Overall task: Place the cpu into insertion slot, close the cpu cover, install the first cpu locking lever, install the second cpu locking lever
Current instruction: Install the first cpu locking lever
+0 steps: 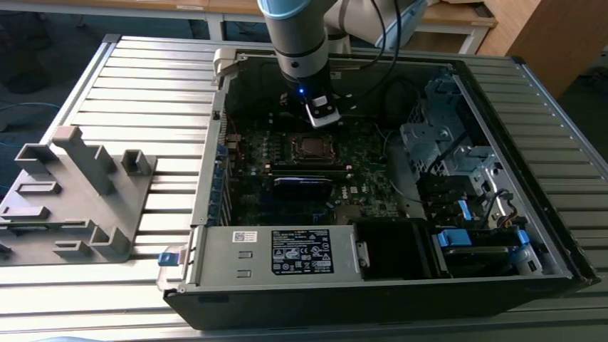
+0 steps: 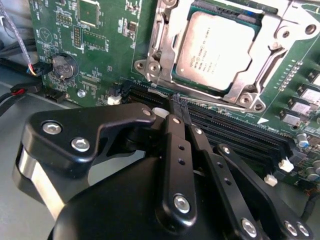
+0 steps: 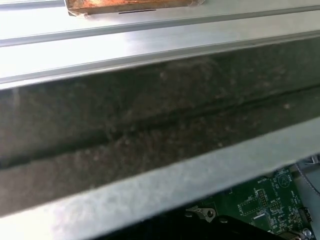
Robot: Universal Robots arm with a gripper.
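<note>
One end effector [image 2: 177,107] hangs inside the open computer case [image 1: 532,235], its two black fingers [image 2: 176,150] pressed together with nothing between them, tips just above the black memory slots [image 2: 235,132] of the green motherboard [image 2: 100,60]. In the exterior view the end effector [image 1: 323,117] sits a little beyond the socket [image 1: 310,147]. One cpu [image 2: 217,50] lies flat in the socket, its dull silver top facing up. One cpu cover [image 2: 270,70] is down around it, framing the chip on all sides. One round coin battery [image 2: 62,66] sits on the board well apart from the socket. One grey plastic fixture [image 1: 76,192] stands on the slatted metal table [image 1: 142,92], beside the case at the exterior view's left.
</note>
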